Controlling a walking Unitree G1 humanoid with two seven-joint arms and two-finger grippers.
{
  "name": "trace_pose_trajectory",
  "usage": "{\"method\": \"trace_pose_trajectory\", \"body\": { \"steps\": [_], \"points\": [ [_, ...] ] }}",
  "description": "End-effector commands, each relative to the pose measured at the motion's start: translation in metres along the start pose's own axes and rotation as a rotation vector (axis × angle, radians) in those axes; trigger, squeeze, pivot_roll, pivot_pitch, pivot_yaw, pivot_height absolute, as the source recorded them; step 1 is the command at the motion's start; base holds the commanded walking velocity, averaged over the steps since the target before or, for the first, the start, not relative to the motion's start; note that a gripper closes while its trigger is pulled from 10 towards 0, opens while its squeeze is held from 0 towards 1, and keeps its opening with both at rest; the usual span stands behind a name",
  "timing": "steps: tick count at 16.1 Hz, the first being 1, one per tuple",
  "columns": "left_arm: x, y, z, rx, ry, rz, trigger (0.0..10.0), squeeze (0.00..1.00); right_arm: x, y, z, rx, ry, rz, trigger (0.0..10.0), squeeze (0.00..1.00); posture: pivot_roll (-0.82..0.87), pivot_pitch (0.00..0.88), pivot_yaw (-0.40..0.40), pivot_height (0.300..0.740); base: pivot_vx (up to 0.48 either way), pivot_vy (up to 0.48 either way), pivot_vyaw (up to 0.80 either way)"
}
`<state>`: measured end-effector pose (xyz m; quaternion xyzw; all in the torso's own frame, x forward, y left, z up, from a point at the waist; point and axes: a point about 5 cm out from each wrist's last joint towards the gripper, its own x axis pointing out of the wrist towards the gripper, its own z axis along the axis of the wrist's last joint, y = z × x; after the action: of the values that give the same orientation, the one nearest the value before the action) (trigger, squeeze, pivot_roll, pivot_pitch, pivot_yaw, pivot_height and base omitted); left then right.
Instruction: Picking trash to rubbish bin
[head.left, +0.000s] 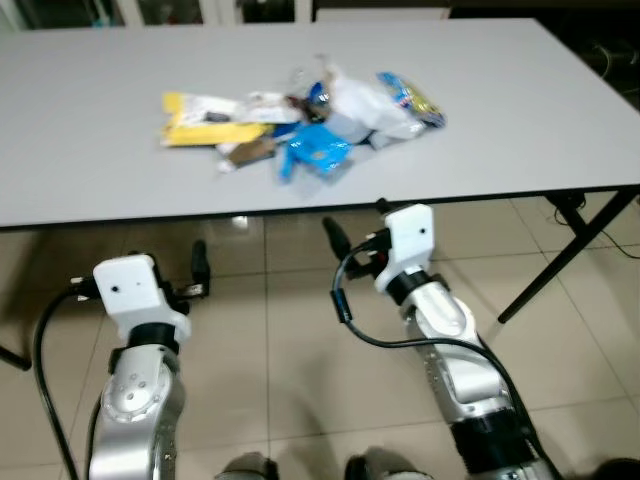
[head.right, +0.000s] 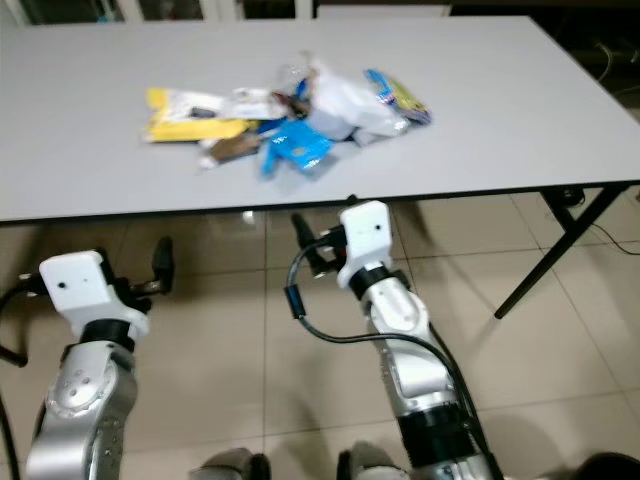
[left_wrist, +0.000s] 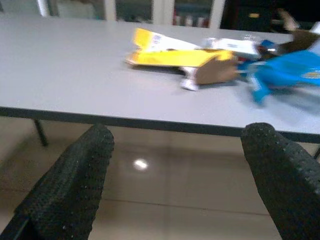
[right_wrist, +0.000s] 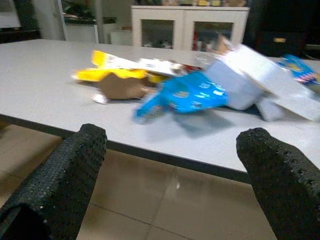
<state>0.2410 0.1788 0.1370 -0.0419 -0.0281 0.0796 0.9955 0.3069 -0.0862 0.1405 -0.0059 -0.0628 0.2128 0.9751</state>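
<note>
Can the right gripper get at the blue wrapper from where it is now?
Probably not yet. The right gripper, fingers open, sits in front of the table edge, above the height of the top, short of the blue wrapper. Moved forward, its path looks free, since the wrapper lies nearest the edge.

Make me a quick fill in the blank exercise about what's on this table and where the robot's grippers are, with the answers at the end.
1. The pile of trash lies on a grey ____.
2. The wrapper nearest the table's front edge is ____ in colour.
3. Both the left gripper and the right gripper have their jaws ____ and hold nothing.
4. The yellow packet lies at the pile's ____ end, by the robot's sides.

Missing words: table; blue; open; left
</note>
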Motion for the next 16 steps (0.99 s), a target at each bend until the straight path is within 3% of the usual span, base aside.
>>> {"method": "trace_pose_trajectory", "body": {
  "steps": [1, 12, 13, 14, 16],
  "points": [
    [-0.0004, -0.0009, 0.0016, 0.005, -0.005, -0.013, 10.0, 0.00, 0.0006, -0.0007, 0.0042, 0.005, -0.017, -0.004, 10.0, 0.00, -0.01, 0.173, -0.007, 0.740, 0.450, 0.000, 0.00],
    [-0.0008, -0.0021, 0.0006, 0.001, 0.000, -0.009, 10.0, 0.00, 0.0011, 0.0013, 0.0045, 0.007, -0.015, 0.013, 10.0, 0.00, -0.01, 0.176, -0.011, 0.740, 0.452, 0.000, 0.00],
    [-0.0010, -0.0023, -0.0001, -0.002, 0.003, -0.008, 10.0, 0.00, 0.0009, 0.0013, 0.0046, 0.007, -0.015, 0.015, 10.0, 0.62, -0.01, 0.178, -0.012, 0.740, 0.450, 0.000, 0.00],
    [-0.0011, -0.0022, -0.0009, -0.004, 0.008, -0.003, 10.0, 0.00, 0.0006, 0.0006, 0.0047, 0.011, -0.017, 0.013, 10.0, 1.00, -0.01, 0.178, -0.012, 0.740, 0.341, 0.000, 0.00],
    [-0.0009, -0.0029, -0.0009, -0.017, 0.005, -0.003, 10.0, 0.02, 0.0004, -0.0011, 0.0043, 0.007, -0.016, 0.007, 10.0, 1.00, -0.01, 0.177, -0.013, 0.740, 0.000, 0.000, 0.00]
  ]
}}
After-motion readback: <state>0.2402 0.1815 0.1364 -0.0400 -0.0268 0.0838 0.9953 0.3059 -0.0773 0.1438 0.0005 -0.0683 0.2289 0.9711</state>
